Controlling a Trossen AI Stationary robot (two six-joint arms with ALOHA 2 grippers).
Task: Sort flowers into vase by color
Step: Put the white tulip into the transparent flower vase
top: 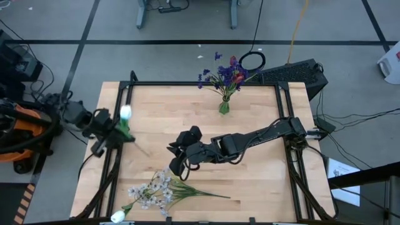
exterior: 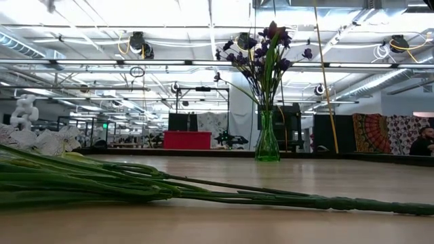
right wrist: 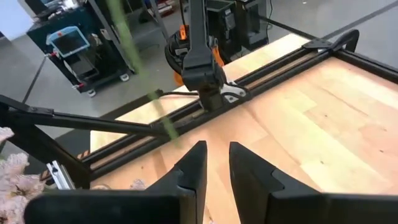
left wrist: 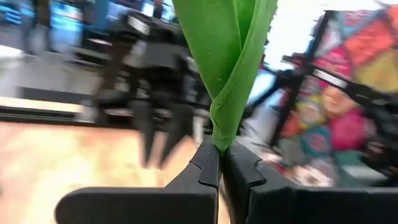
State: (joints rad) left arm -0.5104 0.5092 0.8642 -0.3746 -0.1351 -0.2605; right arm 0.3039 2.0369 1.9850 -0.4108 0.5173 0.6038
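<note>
Left arm is gripping a white-budded flower at the table's left edge while the right one is waiting, empty, mid-table.

The left gripper [top: 119, 128] is pinching a green leafy stem [left wrist: 233, 74] between fully closed fingers [left wrist: 208, 168], with the white bud [top: 125, 113] showing just above it in the high view. The step in hand looks like carrying this flower off for sorting; only one vase [top: 224, 106] is showing, at the far edge and already holding purple-blue sprays and a red bud, so where a white flower is going is unclear. The right gripper [top: 177, 157] is hovering over bare wood near the pale blossom sprays [top: 153, 190], its jaws standing slightly apart and touching nothing.
</note>
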